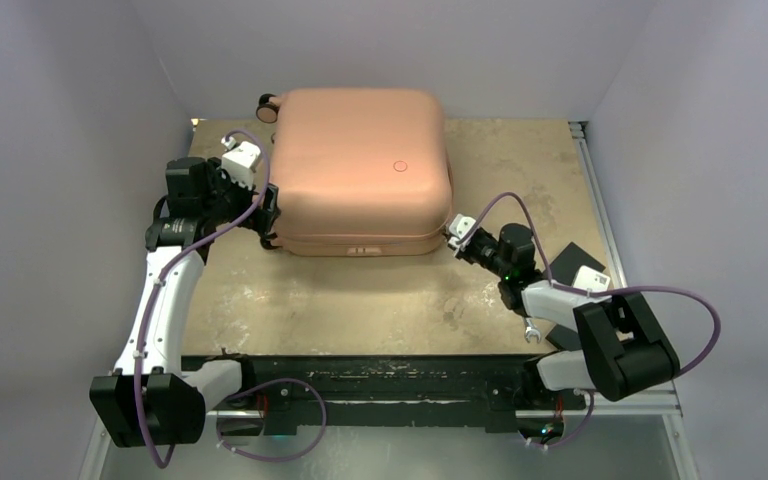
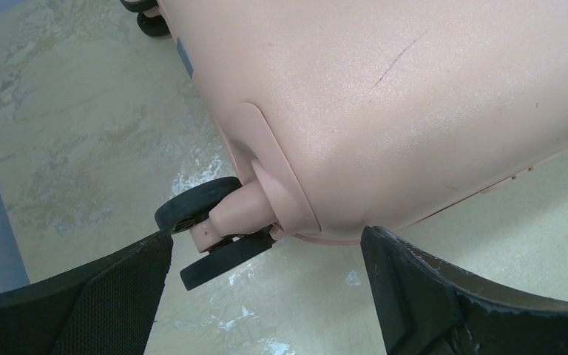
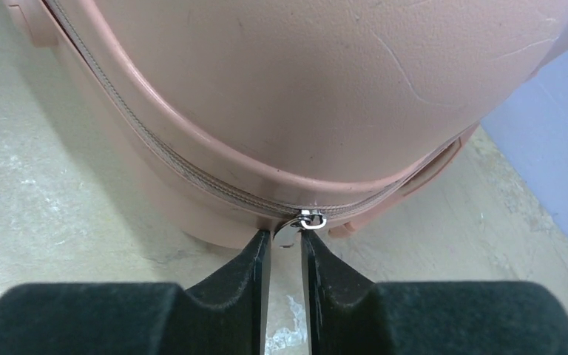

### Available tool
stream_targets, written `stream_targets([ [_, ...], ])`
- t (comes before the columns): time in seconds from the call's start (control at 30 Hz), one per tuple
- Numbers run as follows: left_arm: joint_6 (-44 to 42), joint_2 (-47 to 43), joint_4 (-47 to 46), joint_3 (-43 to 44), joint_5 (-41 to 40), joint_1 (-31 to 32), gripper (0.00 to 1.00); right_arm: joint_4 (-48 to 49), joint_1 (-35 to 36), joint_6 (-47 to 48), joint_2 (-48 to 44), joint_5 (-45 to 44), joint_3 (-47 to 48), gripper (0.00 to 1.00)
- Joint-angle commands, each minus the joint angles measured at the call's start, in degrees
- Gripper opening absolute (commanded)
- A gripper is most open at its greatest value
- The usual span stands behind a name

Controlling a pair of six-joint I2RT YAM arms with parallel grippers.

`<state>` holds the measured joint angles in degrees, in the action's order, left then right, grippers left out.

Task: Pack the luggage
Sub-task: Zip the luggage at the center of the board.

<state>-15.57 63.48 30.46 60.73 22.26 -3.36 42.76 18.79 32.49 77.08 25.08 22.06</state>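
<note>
at the left, the left hand (image 2: 266,240) stands wide open and empty beside a wheel (image 2: 196,203) of the closed pink luggage (image 1: 360,160), which lies flat at upper centre, likely to brace it. to its right, the right hand (image 3: 285,255) is nearly closed around the zipper pull (image 3: 287,234), probably for zipping; i cannot tell if it grips. the tabletop (image 1: 360,300) is scuffed beige and the walls (image 1: 390,40) are plain grey.
</note>
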Motion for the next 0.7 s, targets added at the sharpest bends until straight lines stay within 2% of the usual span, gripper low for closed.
stream_targets([
  [0.0, 0.6, 0.2, -2.1, -0.1, 0.0, 0.0, 0.99, 4.1, 1.0, -0.7, 0.7, -3.0, -0.1, 0.23],
  [0.23, 0.5, 0.5, -2.2, -0.3, 0.1, 0.0, 0.99, 1.9, 1.0, -2.4, -0.1, -5.4, 1.3, 0.14],
  [0.67, 0.3, -0.5, -2.1, -0.7, 0.6, 0.0, 0.99, 1.8, 0.9, -5.4, -1.0, -8.8, 1.2, 0.18],
])
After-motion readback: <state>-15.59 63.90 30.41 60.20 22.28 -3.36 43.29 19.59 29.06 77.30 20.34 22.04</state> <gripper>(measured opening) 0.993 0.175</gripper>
